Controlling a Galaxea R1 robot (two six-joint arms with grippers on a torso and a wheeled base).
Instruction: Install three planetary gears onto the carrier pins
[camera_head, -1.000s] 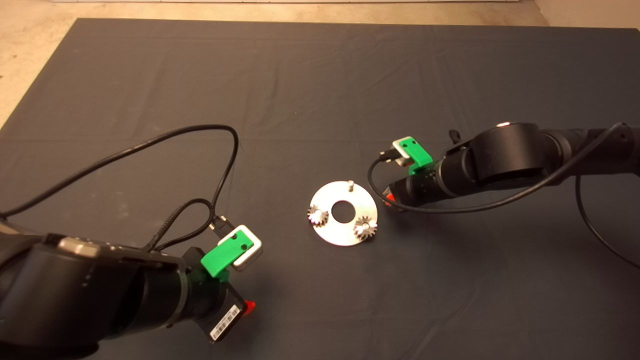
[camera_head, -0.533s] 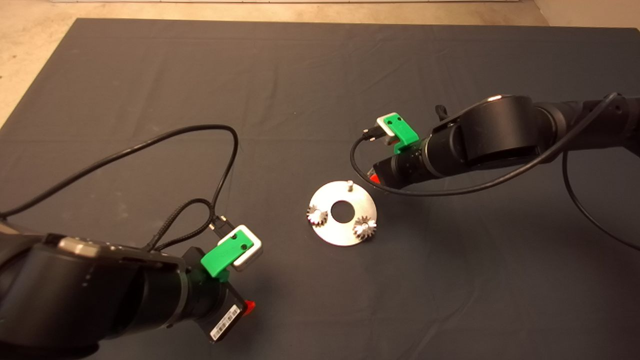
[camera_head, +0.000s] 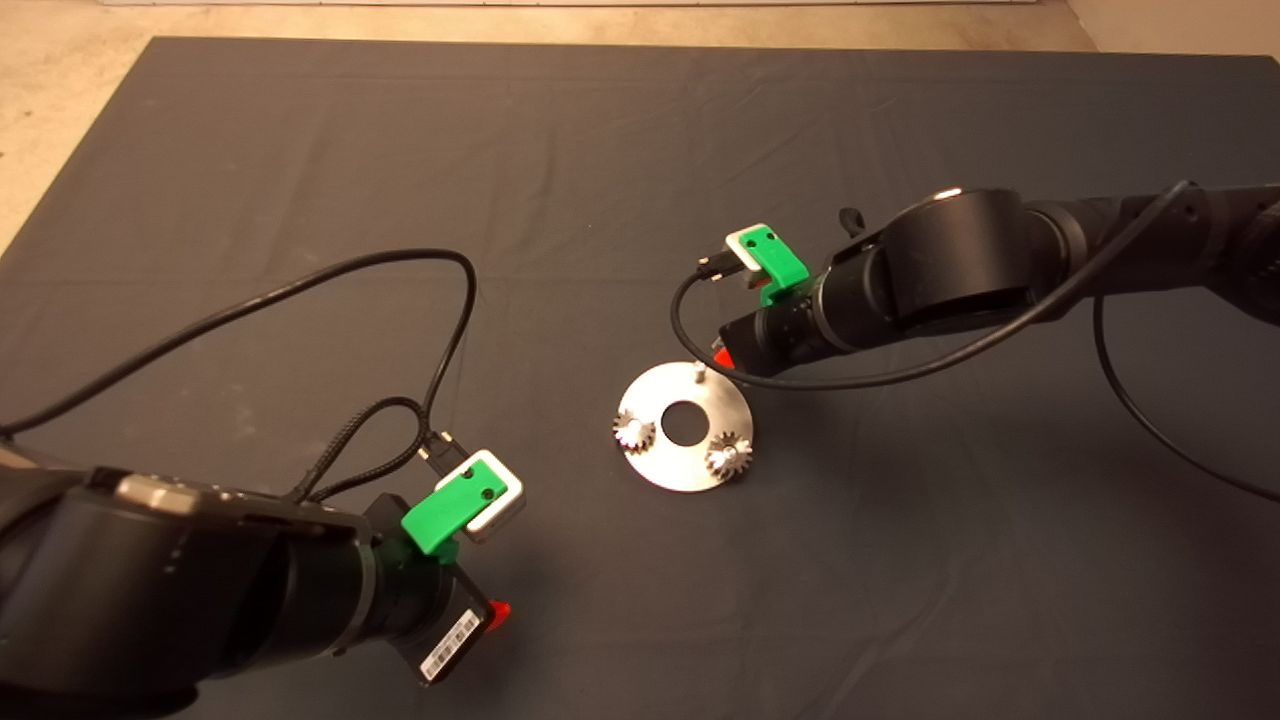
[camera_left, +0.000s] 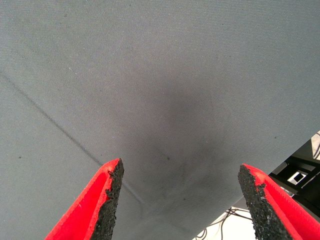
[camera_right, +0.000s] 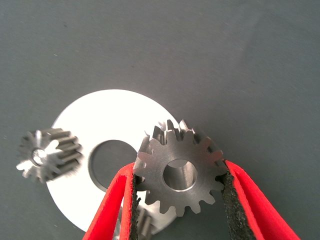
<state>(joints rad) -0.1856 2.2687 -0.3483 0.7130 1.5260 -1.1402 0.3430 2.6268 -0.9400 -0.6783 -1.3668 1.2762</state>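
Observation:
The silver disc (camera_head: 680, 470) lies mid-mat. Two planetary gears sit on its carrier pins, one at the left (camera_head: 635, 432) and one at the front right (camera_head: 730, 456). The third pin (camera_head: 700, 373) at the disc's far edge stands bare. My right gripper (camera_head: 722, 353) hovers just right of and behind that pin. In the right wrist view it (camera_right: 180, 172) is shut on the third gear (camera_right: 160, 165), held flat above the disc (camera_right: 110, 115), which hides the bare pin. A mounted gear (camera_right: 47, 155) shows beside it. My left gripper (camera_left: 180, 200) is open over bare mat at the front left (camera_head: 498, 612).
Black cables loop from the left wrist (camera_head: 440, 300) across the mat left of the disc, and from the right wrist (camera_head: 690, 320) just behind the disc. The mat's far edge meets a pale floor (camera_head: 600, 20).
My right arm has moved left and farther back with the gear, from beside the disc's right edge to near the bare far pin. The left arm has not moved.

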